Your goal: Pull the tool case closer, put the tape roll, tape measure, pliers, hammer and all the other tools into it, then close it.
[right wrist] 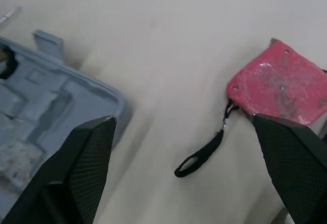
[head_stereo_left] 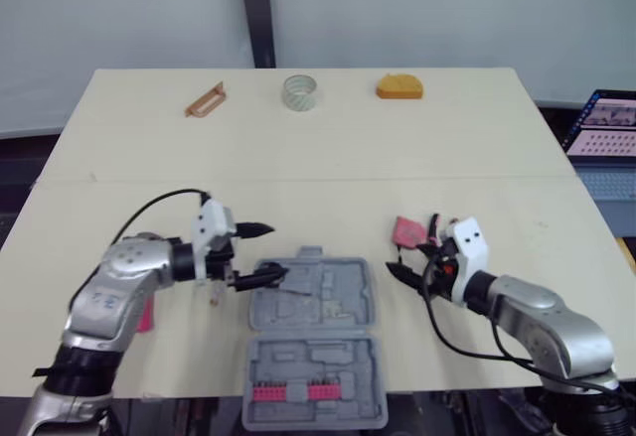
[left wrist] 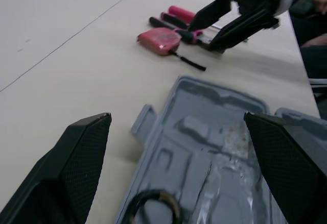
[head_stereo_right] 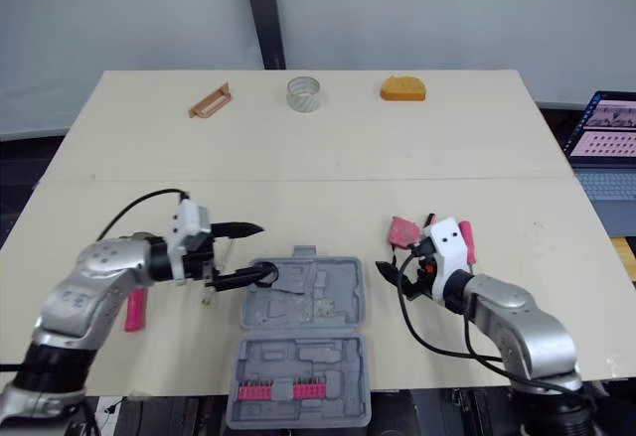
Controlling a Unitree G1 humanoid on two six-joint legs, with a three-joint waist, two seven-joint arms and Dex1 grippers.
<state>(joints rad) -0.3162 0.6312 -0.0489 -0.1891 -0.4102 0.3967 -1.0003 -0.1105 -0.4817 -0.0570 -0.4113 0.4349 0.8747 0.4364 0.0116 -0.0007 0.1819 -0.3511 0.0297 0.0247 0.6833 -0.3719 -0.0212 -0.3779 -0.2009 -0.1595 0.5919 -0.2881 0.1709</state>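
The grey tool case [head_stereo_left: 316, 297] lies open at the table's front middle, its lid [head_stereo_left: 314, 384] nearest me with a row of pink bits. My left gripper [head_stereo_left: 273, 250] hovers open at the tray's left edge, where a black ring [left wrist: 153, 206] rests. The pink tape measure [head_stereo_left: 406, 230] lies right of the case, its black strap [right wrist: 202, 155] trailing. Just before it my right gripper [head_stereo_left: 407, 257] stands open and empty. Pink-handled tools [left wrist: 176, 15] lie right of the tape measure. The tape roll [head_stereo_left: 299, 91] stands at the far edge. A pink handle [head_stereo_left: 146, 315] shows under my left arm.
An orange object [head_stereo_left: 398, 86] and a copper-coloured tool [head_stereo_left: 205, 99] lie at the far edge beside the tape roll. A small metal piece [head_stereo_left: 214, 297] sits left of the case. A laptop [head_stereo_left: 606, 128] stands off the table's right side.
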